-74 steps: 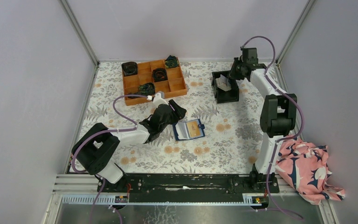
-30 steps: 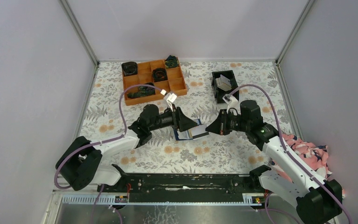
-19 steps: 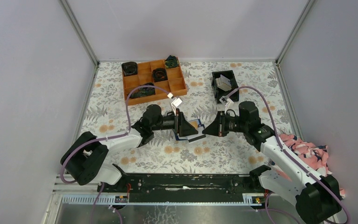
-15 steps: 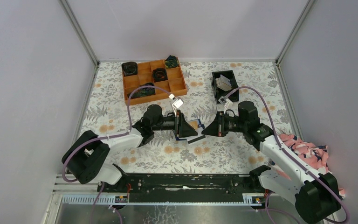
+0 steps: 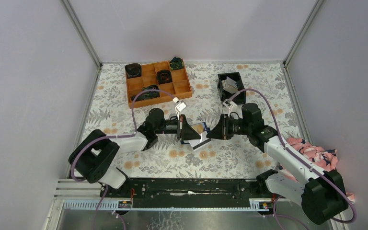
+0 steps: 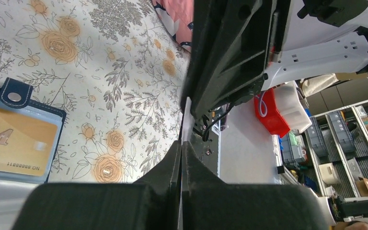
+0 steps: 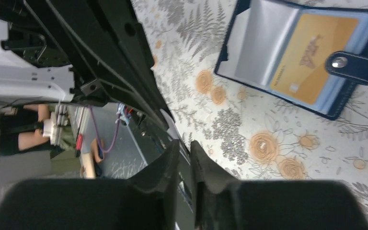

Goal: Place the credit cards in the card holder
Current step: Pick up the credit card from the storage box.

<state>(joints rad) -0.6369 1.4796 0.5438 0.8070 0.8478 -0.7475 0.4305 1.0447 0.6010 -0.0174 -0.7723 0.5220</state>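
Both arms meet nose to nose mid-desk (image 5: 230, 153), w/ 1 grey card (image 5: 202, 141) between them. The L pincer (image 6: 181, 147) is pressed together on that card; its thin pale edge shows btwn the fingers. The R pincer (image 7: 184, 149) shows a slim gap btwn its fingers, but you can't tell if it's gripping the card or free of it, so check before you pull either arm away.

The wallet (image 7: 263, 48) lies open & flat on the desk, just beyond the pincer tips toward the far edge and partly under the L one. 1 yellow card (image 7: 316, 52) sits in it already.

Key relation: the grey card is off the desk, long axis approx L-to-R across the desk, and the wallet is below & just behind it. The L arm is nearer, so prob. yours to tip the card down to a slot.

More cards (image 5: 229, 85) wait in the black bin (image 5: 240, 98) toward the far R corner.
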